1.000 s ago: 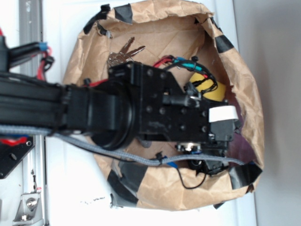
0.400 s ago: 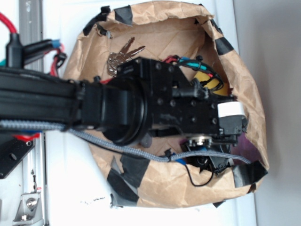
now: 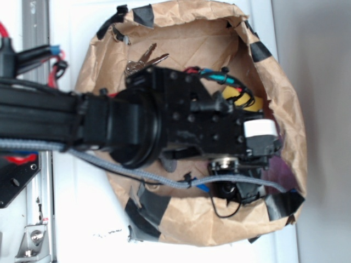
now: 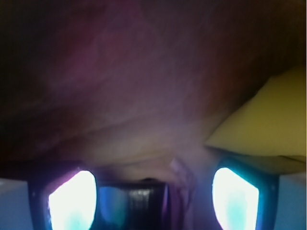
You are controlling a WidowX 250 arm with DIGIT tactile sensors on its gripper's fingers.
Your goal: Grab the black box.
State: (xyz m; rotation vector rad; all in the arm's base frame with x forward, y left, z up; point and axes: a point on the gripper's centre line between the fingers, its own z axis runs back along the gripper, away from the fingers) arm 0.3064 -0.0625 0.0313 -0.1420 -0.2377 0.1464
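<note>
From the exterior view, my arm [image 3: 137, 126] reaches in from the left and covers most of the brown paper nest [image 3: 186, 38], whose crumpled rim is patched with black tape [image 3: 143, 15]. The gripper [image 3: 262, 149] sits at the right end of the arm, low over the right side of the nest. Its fingertips are hidden under the wrist body, so this view does not show me how the jaws stand. I cannot pick out the black box here. If it is in the nest, the arm is on top of it, so I cannot tell which way it points or how its long axis runs. A bunch of keys [image 3: 143, 59] lies at the far left of the nest, just clear of the arm. A yellow sponge [image 3: 251, 105] peeks out beside the wrist wiring. A dark purple patch [image 3: 285, 164] shows at the right, next to the gripper. A grey cable [image 3: 164, 178] sags across the near side.

In the wrist view, the gripper [image 4: 153, 194] has its two fingers [image 4: 72, 201] spread wide to the left and right edges, with nothing clamped between them. A dim purple-dark surface [image 4: 134, 81] fills the frame very close to the lens, and I cannot tell whether it is the box. The yellow sponge [image 4: 261, 127] juts in from the right, just above the right finger.
</note>
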